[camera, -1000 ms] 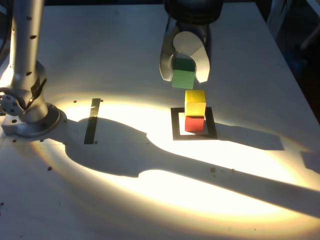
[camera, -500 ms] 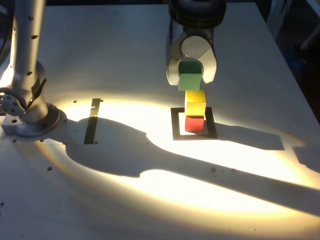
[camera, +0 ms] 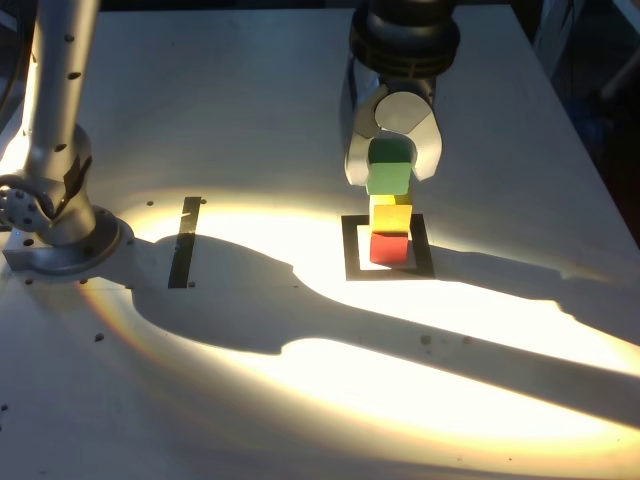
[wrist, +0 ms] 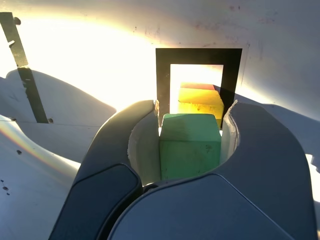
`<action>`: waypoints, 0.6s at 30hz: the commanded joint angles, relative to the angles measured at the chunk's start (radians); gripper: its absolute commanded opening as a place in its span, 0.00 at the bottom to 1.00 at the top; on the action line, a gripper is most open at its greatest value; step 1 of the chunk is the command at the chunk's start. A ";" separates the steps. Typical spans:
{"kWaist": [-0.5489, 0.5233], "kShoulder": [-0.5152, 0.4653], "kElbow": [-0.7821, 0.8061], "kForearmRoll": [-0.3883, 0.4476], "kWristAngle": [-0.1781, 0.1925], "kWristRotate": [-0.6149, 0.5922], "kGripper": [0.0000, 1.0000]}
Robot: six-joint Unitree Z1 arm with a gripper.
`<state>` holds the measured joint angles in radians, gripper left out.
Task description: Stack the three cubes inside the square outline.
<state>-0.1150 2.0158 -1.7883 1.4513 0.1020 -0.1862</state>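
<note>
Pale table; 1 straight black tape strip at exterior view's left, lying flat.

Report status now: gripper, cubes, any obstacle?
Gripper shut on green cube, just above yellow cube. Yellow on red cube, inside square outline. No obstacle seen.

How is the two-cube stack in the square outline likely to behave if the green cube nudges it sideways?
It would probably topple easily: the yellow cube merely rests on the red cube, a narrow column. Both look rigid, flat-faced blocks, so they would likely slide or tumble rather than roll. The green cube, clamped in the gripper, seems stiff.
</note>
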 commanded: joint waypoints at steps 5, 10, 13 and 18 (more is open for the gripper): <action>0.002 0.011 0.007 -0.011 -0.001 -0.002 0.22; 0.011 0.016 0.011 -0.011 -0.004 0.003 0.38; 0.017 0.017 0.014 -0.008 -0.002 0.009 0.44; 0.023 0.018 0.018 -0.005 0.002 0.014 0.47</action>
<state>-0.0954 2.0304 -1.7727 1.4433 0.1026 -0.1744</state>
